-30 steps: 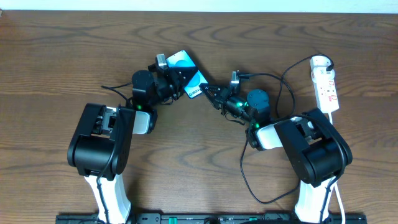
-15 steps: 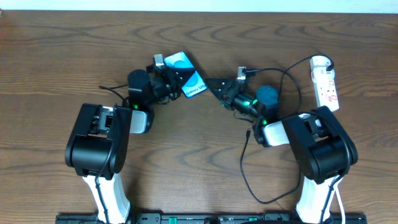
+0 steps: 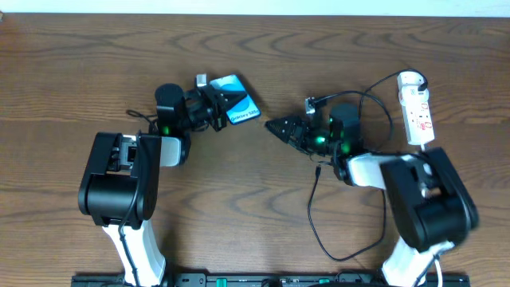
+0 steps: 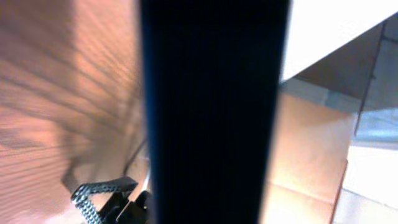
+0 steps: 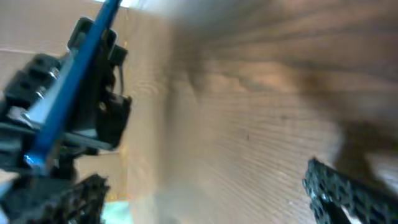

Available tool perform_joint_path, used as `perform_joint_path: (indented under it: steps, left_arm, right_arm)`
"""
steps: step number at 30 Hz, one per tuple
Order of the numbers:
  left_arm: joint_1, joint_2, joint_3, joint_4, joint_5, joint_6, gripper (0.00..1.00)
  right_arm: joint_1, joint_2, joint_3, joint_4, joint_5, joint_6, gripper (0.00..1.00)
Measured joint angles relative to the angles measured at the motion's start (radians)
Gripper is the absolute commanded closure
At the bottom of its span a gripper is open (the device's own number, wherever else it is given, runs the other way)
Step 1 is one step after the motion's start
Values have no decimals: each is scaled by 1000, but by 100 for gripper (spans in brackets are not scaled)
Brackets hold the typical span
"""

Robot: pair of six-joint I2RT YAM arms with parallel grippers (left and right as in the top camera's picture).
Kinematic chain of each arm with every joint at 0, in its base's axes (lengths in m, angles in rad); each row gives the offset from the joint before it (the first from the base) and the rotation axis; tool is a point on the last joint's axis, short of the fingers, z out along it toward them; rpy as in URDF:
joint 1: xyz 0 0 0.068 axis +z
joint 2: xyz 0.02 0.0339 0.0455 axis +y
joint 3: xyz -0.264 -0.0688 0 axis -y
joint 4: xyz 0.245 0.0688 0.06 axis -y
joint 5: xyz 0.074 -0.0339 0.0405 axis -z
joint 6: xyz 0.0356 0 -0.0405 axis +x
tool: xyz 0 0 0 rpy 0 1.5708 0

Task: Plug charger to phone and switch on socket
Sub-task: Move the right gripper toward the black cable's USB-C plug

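The phone (image 3: 239, 108), cyan screen up, is raised off the table at the tip of my left gripper (image 3: 217, 108), which is shut on its left end. In the left wrist view the phone (image 4: 211, 112) is a wide black bar across the middle, with one ridged finger (image 4: 93, 193) beside it. My right gripper (image 3: 275, 126) is to the phone's right, a gap away, open and empty. In the right wrist view its fingers (image 5: 348, 193) are wide apart, with the blue phone (image 5: 71, 87) edge-on at far left. The charger cable (image 3: 312, 215) loops under the right arm; its small plug lies on the table just below the right gripper in the overhead view. The socket (image 3: 417, 112) lies far right.
The socket's rounded white plug (image 3: 410, 79) is at its far end, and its white cord runs down behind the right arm. Black cable loops (image 3: 368, 92) lie between the right wrist and the socket. Both arm bases stand at the table's near edge.
My right gripper has opened and drawn back to the right, away from the phone's end. The left gripper has turned the phone and shifted slightly left.
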Motion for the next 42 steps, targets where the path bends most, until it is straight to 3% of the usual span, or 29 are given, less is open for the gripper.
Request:
perform_joint_path:
  steps: [11, 20, 28, 42]
  left_arm:
    - [0, 0, 48, 0, 67, -215, 93]
    - [0, 0, 48, -6, 84, -338, 93]
    - [0, 1, 52, -159, 141, -391, 93]
    - [0, 1, 52, -153, 173, -402, 93]
  right_arm:
    - [0, -367, 8, -509, 244, -333, 1]
    - [0, -412, 7, -718, 384, -412, 1]
    - [0, -412, 7, -798, 476, -422, 1]
    - [0, -412, 7, -799, 495, -426, 1]
